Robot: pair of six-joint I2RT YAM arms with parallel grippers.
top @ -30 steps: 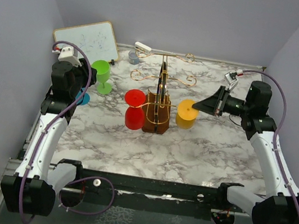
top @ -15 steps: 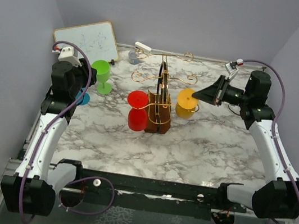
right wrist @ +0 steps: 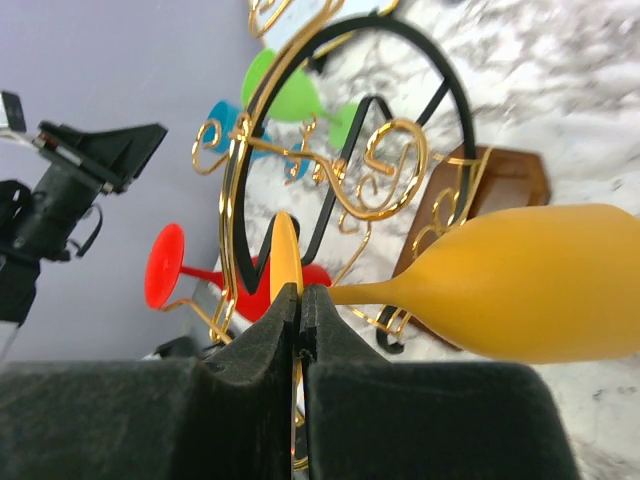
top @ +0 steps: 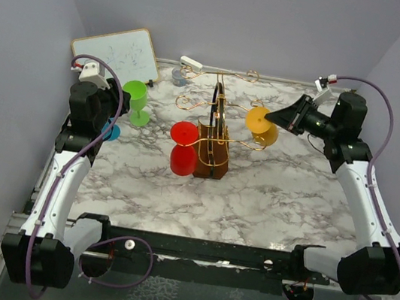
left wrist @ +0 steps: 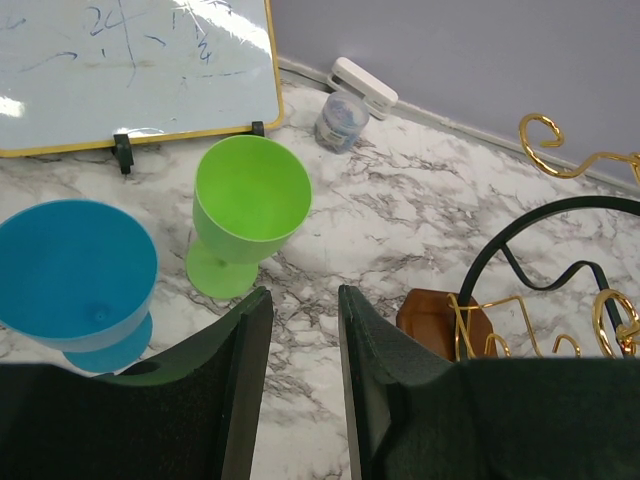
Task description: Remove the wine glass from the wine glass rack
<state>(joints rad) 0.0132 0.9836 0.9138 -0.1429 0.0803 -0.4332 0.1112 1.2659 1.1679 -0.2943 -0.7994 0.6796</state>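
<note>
- Presently: right gripper (right wrist: 301,300) pinched shut on foot of yellow plastic wine glass (right wrist: 520,285).
- Advised: draw level toward 3 o'clock, clearing gold-wire wooden-base rack (top: 210,159).
- Left gripper (left wrist: 303,310): parted, empty.

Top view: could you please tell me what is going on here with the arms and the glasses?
The right gripper is shut on the foot of the yellow glass, holding it upside down just right of the rack. Whether its stem is clear of the wire arms is hard to tell. A red glass hangs on the rack's other side. The left gripper is open and holds nothing, near the green glass and blue glass standing on the table.
</note>
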